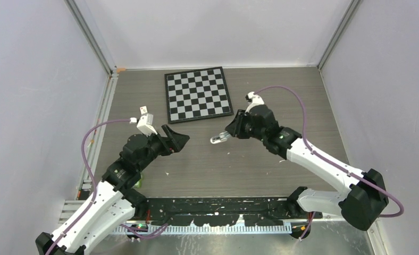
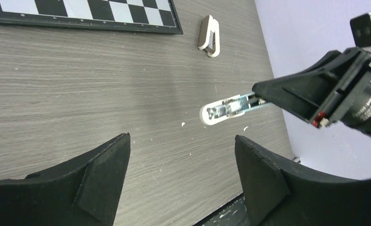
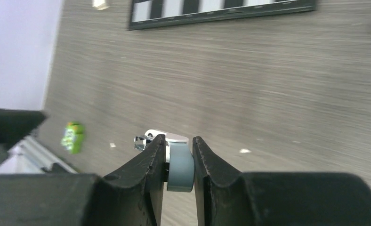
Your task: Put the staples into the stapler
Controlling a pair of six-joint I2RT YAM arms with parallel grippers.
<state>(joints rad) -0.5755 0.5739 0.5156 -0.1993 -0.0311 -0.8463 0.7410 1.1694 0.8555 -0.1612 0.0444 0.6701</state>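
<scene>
Stapler (image 2: 223,110), slim white plastic, metal channel: likely light, rigid, slick. Right gripper (image 3: 179,142) pinches its rear near black-and-white chessboard (image 1: 198,94); left gripper (image 2: 182,141) spread, empty.

Overhead view, close wrist views, shared chessboard (image 1: 198,94)

Two staplers (image 2: 219,110), one chessboard (image 1: 198,94) (one green scrap (image 3: 73,136)).
</scene>
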